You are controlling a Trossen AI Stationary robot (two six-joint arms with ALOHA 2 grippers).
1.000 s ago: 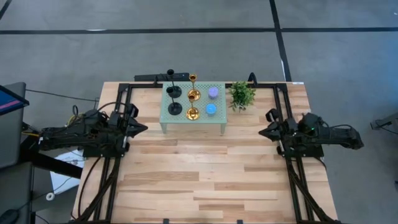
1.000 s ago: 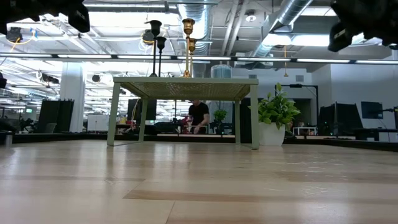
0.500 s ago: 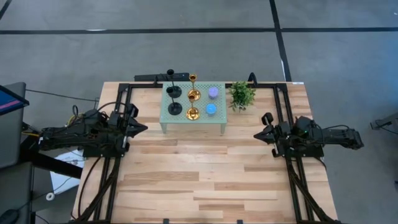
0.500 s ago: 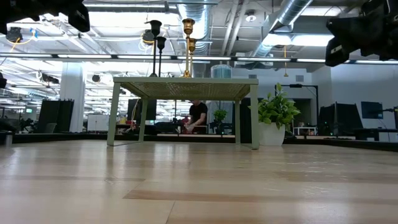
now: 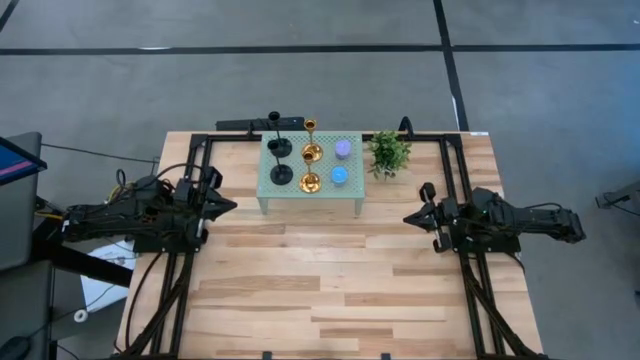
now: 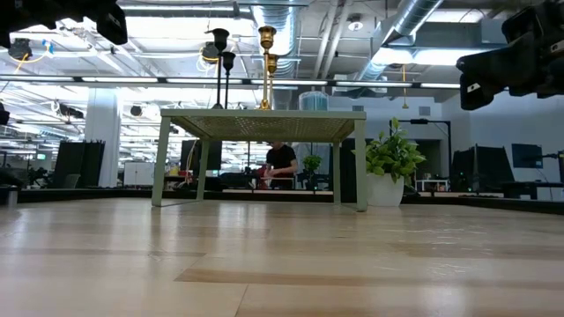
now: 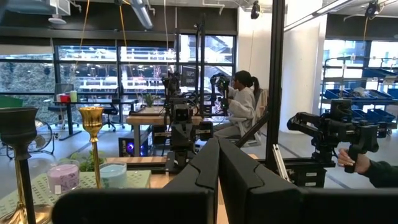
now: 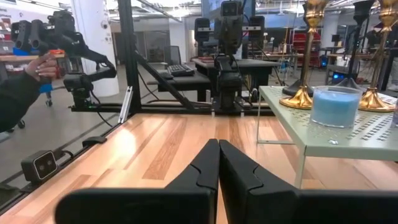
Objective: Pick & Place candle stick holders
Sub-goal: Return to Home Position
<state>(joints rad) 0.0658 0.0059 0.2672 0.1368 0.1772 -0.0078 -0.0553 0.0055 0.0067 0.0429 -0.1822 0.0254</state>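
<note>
Above the pale plank table (image 5: 300, 300), the left gripper (image 5: 232, 207) and right gripper (image 5: 410, 217) hung at either side, each with fingers pressed together on nothing. A wide swing from either could have clipped the shelf (image 5: 350, 192) beyond them and toppled its load. On that perforated green top stood two matte black candle holders (image 5: 282, 175) and two shiny gold candle holders (image 5: 310, 182), slim stems on round bases, beside a squat blue candle (image 5: 339, 176) and a purple candle (image 5: 343, 149).
</note>
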